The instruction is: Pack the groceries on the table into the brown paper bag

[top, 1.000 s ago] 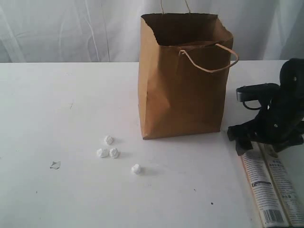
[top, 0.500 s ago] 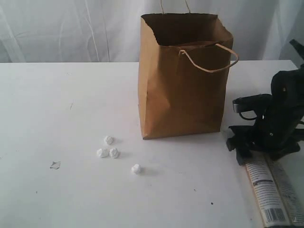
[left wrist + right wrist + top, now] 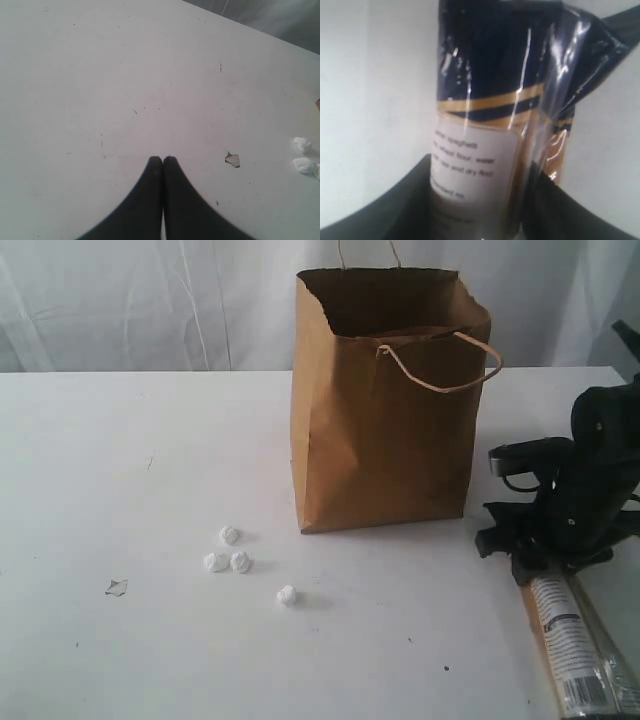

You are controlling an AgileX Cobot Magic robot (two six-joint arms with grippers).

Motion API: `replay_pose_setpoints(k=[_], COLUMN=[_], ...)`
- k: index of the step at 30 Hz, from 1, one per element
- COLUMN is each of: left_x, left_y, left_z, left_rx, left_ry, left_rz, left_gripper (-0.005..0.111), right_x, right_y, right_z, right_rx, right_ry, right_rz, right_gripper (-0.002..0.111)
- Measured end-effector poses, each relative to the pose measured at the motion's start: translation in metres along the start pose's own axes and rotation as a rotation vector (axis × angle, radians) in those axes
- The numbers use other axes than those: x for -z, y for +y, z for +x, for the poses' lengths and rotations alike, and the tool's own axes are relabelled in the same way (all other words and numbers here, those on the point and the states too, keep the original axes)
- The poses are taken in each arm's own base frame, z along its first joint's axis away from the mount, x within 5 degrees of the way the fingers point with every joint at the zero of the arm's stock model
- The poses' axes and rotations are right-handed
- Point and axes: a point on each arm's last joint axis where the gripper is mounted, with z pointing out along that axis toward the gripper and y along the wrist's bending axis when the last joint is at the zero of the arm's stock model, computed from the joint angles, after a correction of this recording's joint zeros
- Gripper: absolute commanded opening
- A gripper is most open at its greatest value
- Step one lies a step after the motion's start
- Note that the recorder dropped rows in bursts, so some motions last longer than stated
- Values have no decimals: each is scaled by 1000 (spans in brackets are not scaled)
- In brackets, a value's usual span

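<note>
One brown paper bag (image 3: 385,430) is standing on one table (image 3: 120,460), carrying two cord handles (image 3: 440,388). Four white crumpled pellets (image 3: 240,562) are lying left of the bag's base, one grey flake (image 3: 116,588) farther left. One long dark noodle packet (image 3: 562,630) is lying right of the bag.

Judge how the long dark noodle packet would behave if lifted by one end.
The long dark noodle packet is probably slippery: glossy, wrinkled film. Likely stiff but brittle: its label reads spaghetti. Long, so it may tilt.
</note>
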Motion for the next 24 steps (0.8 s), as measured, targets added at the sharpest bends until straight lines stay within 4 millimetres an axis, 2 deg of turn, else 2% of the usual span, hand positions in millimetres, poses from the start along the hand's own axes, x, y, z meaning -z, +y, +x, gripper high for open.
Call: replay_pose_setpoints(k=[8,15,24], left_x=[0,0,0], left_y=[0,0,0], left_z=[0,0,0], left_rx=[0,0,0], left_ry=[0,0,0], left_rz=[0,0,0], left_gripper=[0,0,0], right_x=[5,20,45], right_y=[-6,-31,-65], right_z=[4,10,1], right_rx=[56,13,-36], right_ry=[32,101,54], right_rz=[-84,-321,-476], right_gripper=[0,0,0])
